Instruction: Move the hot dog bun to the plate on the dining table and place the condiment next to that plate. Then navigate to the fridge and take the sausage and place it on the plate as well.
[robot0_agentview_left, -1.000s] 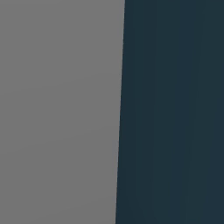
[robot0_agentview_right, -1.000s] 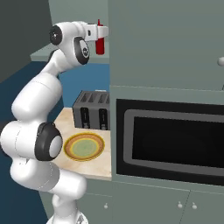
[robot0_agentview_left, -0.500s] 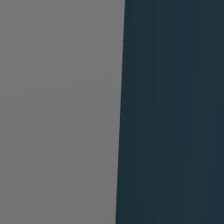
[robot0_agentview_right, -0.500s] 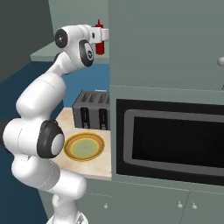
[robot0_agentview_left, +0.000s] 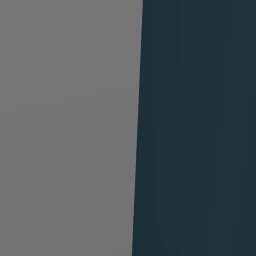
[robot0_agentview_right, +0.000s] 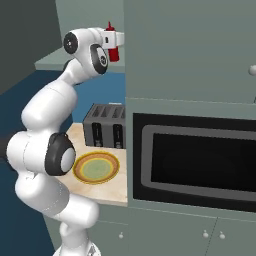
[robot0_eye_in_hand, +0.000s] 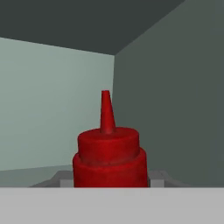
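Note:
The condiment (robot0_agentview_right: 114, 53), a slim red squeeze bottle with a pointed cap, stands high up beside the grey-green cabinet wall. My arm reaches up to it, and my gripper (robot0_agentview_right: 115, 39) sits around the bottle's middle. In the hand view the condiment (robot0_eye_in_hand: 109, 155) looms close and upright, with a grey finger (robot0_eye_in_hand: 62, 180) pressed against each side of it. The gripper is shut on the bottle. The hot dog bun, the plate, the dining table, the fridge and the sausage are out of view.
Below the arm a dark toaster (robot0_agentview_right: 105, 126) and a golden-yellow dish (robot0_agentview_right: 96, 167) with a greenish centre sit on a beige counter. A built-in microwave (robot0_agentview_right: 200, 160) fills the cabinet wall to the right. In the left base view a grey panel (robot0_agentview_left: 65, 125) and a dark blue one stand close.
The hand has edged forward and slightly down around the red bottle, and the fingers have closed in on its sides. The base has not moved.

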